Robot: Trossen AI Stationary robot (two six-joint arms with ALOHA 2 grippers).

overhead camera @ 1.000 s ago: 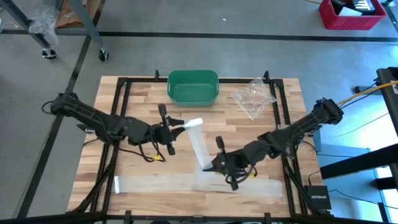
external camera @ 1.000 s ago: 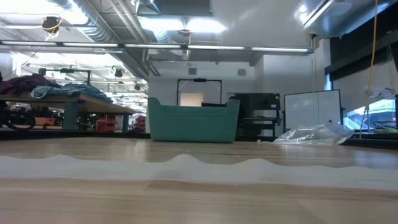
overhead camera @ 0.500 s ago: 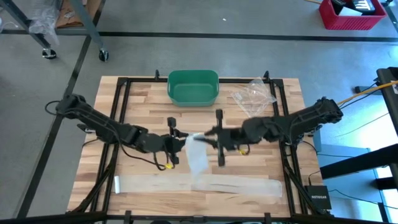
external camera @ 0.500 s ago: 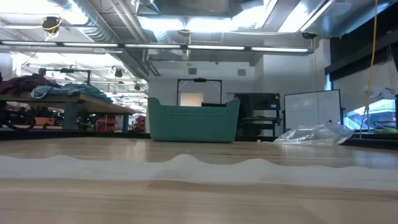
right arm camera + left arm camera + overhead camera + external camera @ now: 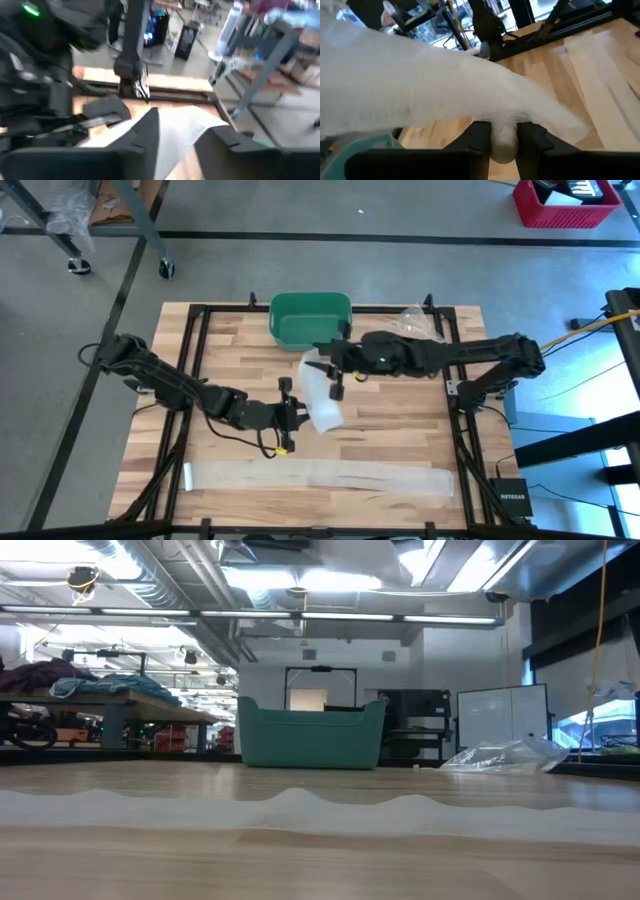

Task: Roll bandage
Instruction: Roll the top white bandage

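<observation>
Grey floor (image 5: 300,265) surrounds wooden table (image 5: 230,340); red crate (image 5: 565,202) at 1 o'clock, wheeled metal rack (image 5: 110,220) at 11 o'clock, ceiling strip lights (image 5: 290,580) overhead.

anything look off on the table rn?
Yes. The white gauze bandage isn't a tidy roll: a loose sheet hangs between the left gripper and right gripper, a separate strip sprawled, rippled, along the table's near edge.

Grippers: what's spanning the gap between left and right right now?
In the high view, a slack span of white bandage runs from the left gripper to the right gripper.
</observation>
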